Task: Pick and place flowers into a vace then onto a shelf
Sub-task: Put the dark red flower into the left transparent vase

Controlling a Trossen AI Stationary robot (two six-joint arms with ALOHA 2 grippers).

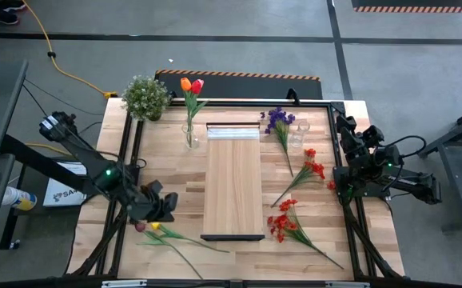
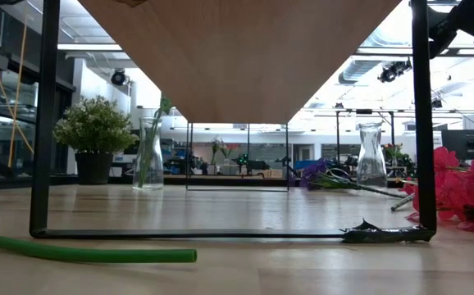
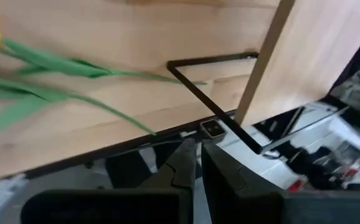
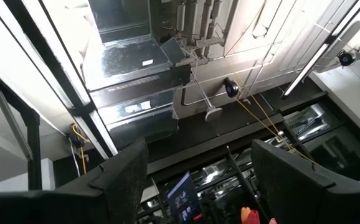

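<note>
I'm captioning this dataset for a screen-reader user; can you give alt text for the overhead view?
Seen from above, a pale wooden shelf lies mid-table between two dark arms. A vase with orange and red tulips stands beside it, with red flower sprays on the right and a yellow tulip by the left gripper.

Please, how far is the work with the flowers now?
Done: two tulips stand in the left vase. In hand: nothing; the left gripper, shut, is near the yellow tulip lying on the table; the right gripper is open and points upward. Left: the second vase is empty, other flowers lie flat, the shelf is bare.
</note>
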